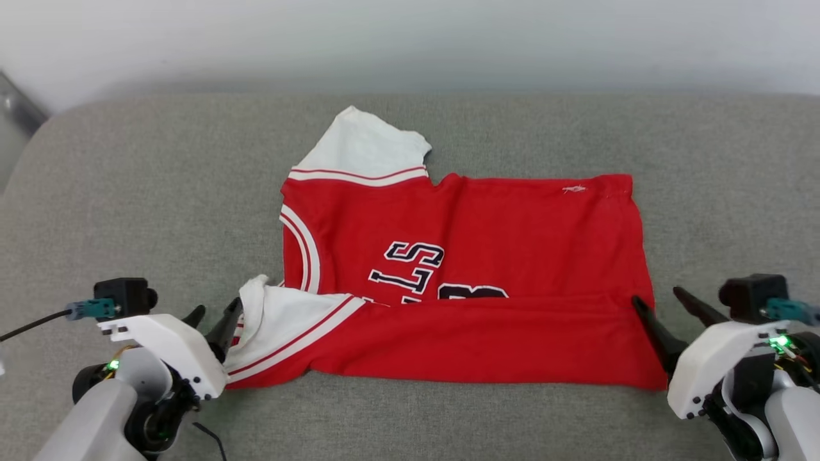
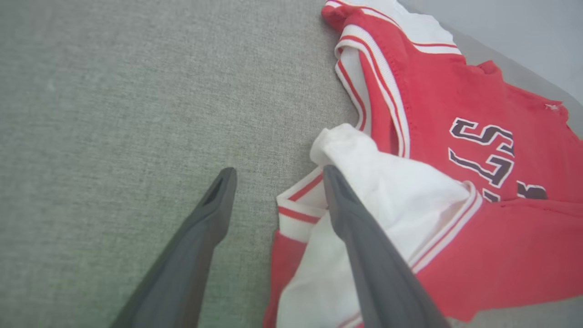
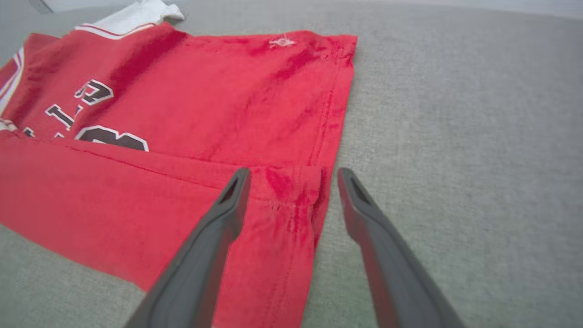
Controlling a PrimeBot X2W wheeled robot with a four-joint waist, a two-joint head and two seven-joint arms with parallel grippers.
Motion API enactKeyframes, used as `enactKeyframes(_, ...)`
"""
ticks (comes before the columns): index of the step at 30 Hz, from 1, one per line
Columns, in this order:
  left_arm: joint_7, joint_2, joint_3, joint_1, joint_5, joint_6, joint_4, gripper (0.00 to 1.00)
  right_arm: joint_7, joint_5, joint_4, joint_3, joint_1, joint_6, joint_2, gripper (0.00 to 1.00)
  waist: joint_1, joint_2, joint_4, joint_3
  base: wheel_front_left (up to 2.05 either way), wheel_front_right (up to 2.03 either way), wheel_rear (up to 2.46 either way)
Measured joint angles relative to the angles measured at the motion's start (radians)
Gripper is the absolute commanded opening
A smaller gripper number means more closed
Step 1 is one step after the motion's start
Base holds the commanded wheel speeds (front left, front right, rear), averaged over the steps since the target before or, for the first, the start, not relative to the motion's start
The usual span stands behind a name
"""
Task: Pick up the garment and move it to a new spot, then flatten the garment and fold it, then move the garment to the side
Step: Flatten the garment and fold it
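Red soft garment [image 1: 487, 269] folded on grey woven upholstery [image 1: 128, 192]; both jaws spread, empty.

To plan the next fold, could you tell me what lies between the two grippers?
In the head view, the garment spans the stretch from the left gripper to the right gripper.

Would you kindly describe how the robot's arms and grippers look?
The left gripper and right gripper each have two long dark fingers on a white housing with a green light and a black block with a teal connector. Forearms are pale grey.
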Motion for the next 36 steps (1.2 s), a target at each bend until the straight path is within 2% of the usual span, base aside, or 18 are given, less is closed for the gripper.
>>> enactKeyframes(4, 0.018, 0.041, 0.017, 0.028, -0.012, 0.016, -0.054, 1.00, -0.114, -0.048, -0.082, -0.062, 0.058, 0.000, 0.017, 1.00, 0.0000, 0.0000, -0.005, -0.050, 0.00, 0.00, 0.00)
enactKeyframes(8, 0.079, 0.105, 0.025, 0.052, -0.027, 0.029, -0.136, 1.00, -0.200, -0.107, -0.161, -0.117, 0.131, 0.000, 0.064, 1.00, -0.0001, 0.0000, -0.013, -0.098, 0.00, 0.00, 0.00)
enactKeyframes(14, 0.294, 0.220, -0.006, 0.071, -0.059, 0.045, -0.285, 1.00, -0.229, -0.173, -0.285, -0.167, 0.227, 0.000, 0.137, 1.00, -0.0004, 0.0000, -0.033, -0.135, 0.00, 0.00, 0.00)
enactKeyframes(19, 0.477, 0.296, -0.031, 0.092, -0.107, 0.083, -0.358, 1.00, -0.218, -0.205, -0.365, -0.168, 0.251, 0.000, 0.169, 1.00, -0.0003, 0.0000, -0.058, -0.113, 0.00, 0.00, 0.00)
enactKeyframes(22, 0.534, 0.316, -0.047, 0.117, -0.116, 0.111, -0.361, 1.00, -0.209, -0.207, -0.396, -0.164, 0.251, 0.000, 0.190, 1.00, -0.0003, 0.0000, -0.078, -0.092, 0.00, 0.00, 0.00)
enactKeyframes(25, 0.550, 0.305, -0.046, 0.126, -0.146, 0.117, -0.348, 1.00, -0.206, -0.208, -0.413, -0.167, 0.244, 0.000, 0.199, 1.00, -0.0003, 0.0000, -0.097, -0.063, 0.00, 0.00, 0.00)
enactKeyframes(34, 0.536, 0.241, -0.039, 0.120, -0.190, 0.094, -0.231, 1.00, -0.193, -0.205, -0.429, -0.187, 0.232, 0.000, 0.213, 1.00, -0.0003, 0.0000, -0.141, 0.010, 0.00, 0.00, 0.00)
enactKeyframes(35, 0.540, 0.237, -0.039, 0.116, -0.199, 0.087, -0.219, 0.66, -0.190, -0.202, -0.430, -0.190, 0.232, 0.000, 0.213, 1.00, -0.0003, 0.0000, -0.144, 0.014, 0.00, 0.00, 0.00)
enactKeyframes(36, 0.540, 0.230, -0.037, 0.113, -0.207, 0.077, -0.210, 0.40, -0.182, -0.198, -0.431, -0.196, 0.231, 0.000, 0.212, 1.00, -0.0003, 0.0000, -0.146, 0.018, 0.00, 0.00, 0.00)
